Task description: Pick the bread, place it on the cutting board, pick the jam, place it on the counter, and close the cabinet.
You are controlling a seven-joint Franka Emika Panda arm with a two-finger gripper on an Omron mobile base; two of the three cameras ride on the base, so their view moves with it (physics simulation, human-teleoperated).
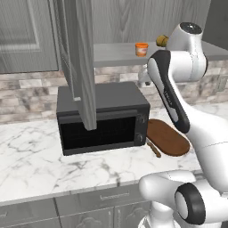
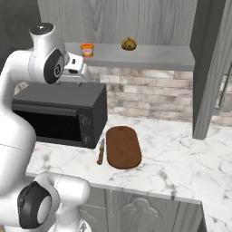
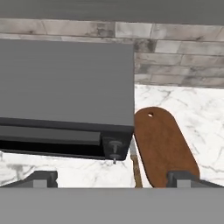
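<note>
White arm segments crowd the left base view's foreground; behind them the jam (image 1: 141, 49) stands on the cabinet (image 1: 80, 58) shelf, above the microwave (image 1: 103, 118). From the right base view, the bread (image 2: 128, 44) sits on that shelf, right of the jam, with the cutting board (image 2: 123, 147) flat on the worktop (image 2: 181, 158) beside a knife (image 2: 101, 152). Hand view: gripper (image 3: 113, 179) fingers spread wide, empty, over the microwave and board.

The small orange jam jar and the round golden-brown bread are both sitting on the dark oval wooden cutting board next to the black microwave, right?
No. The small orange jam jar and round golden-brown bread sit on the grey cabinet shelf; the dark oval wooden cutting board beside the black microwave is bare, as the right base view shows.
</note>
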